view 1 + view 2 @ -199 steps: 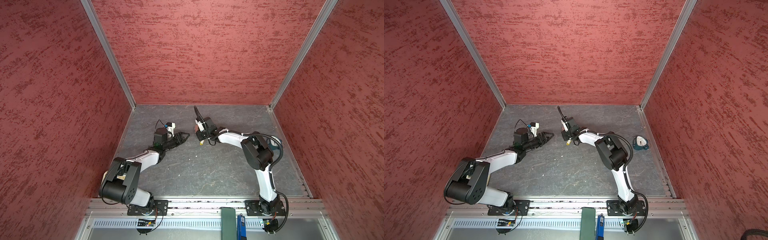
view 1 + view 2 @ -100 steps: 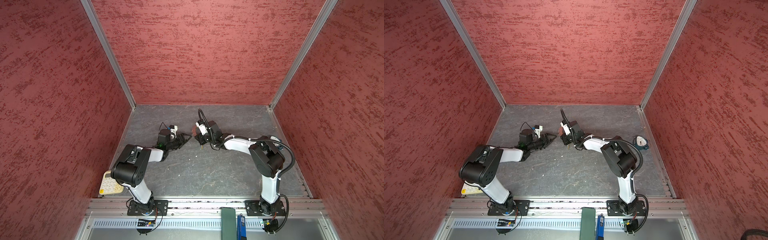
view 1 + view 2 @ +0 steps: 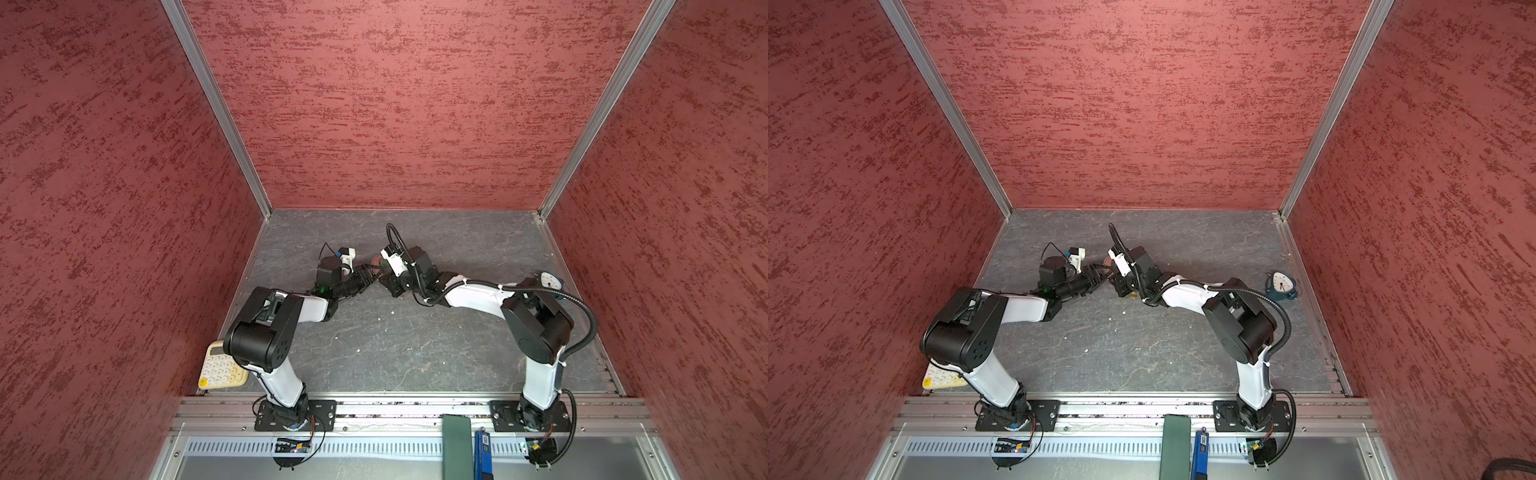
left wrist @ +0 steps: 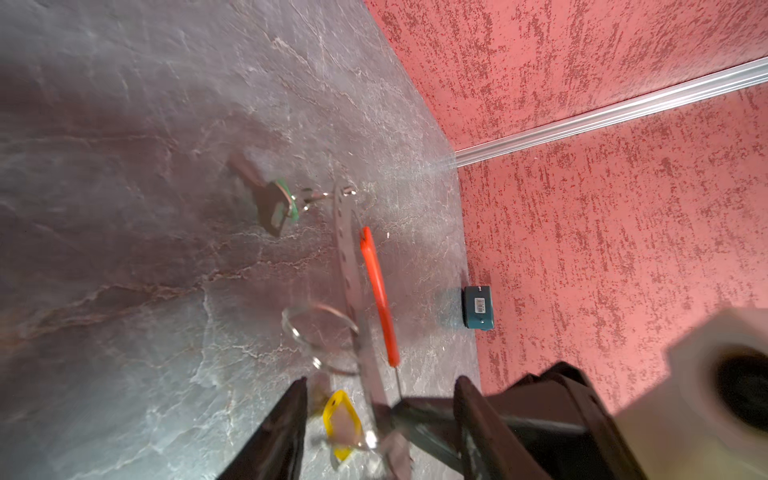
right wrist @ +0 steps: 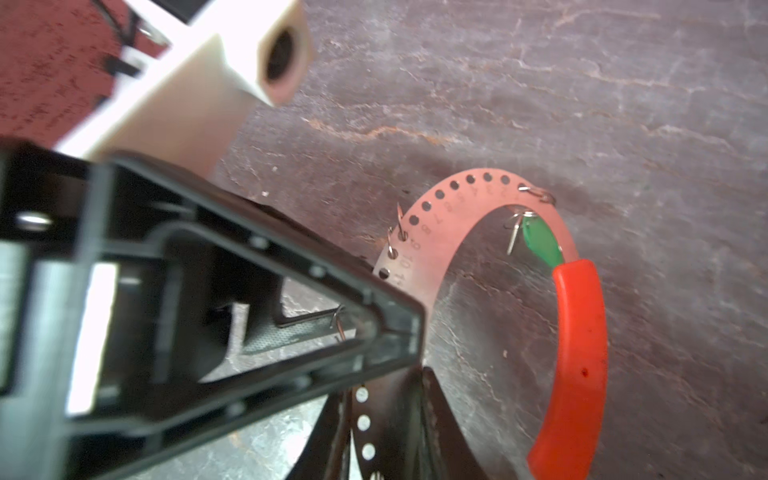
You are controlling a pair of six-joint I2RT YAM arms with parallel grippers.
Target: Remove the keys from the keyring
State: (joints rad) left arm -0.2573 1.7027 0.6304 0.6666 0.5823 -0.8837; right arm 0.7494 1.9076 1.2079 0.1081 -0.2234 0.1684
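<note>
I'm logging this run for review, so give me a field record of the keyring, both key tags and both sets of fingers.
keyring: flat metal arc with numbered holes, red sleeve on one end
green tag: hangs by a small ring from a hole beside the sleeve
yellow tag: beyond the left fingers; link to arc too blurred to tell
left fingers: apart, short of yellow tag
right fingers: shut on the arc's perforated strip
bystanders: calculator, clock

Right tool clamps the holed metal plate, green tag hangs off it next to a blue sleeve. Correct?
Not quite: the sleeve is red, not blue, as the right wrist view shows. The right tool does clamp the plate, and the green tag hangs beside that sleeve.
</note>
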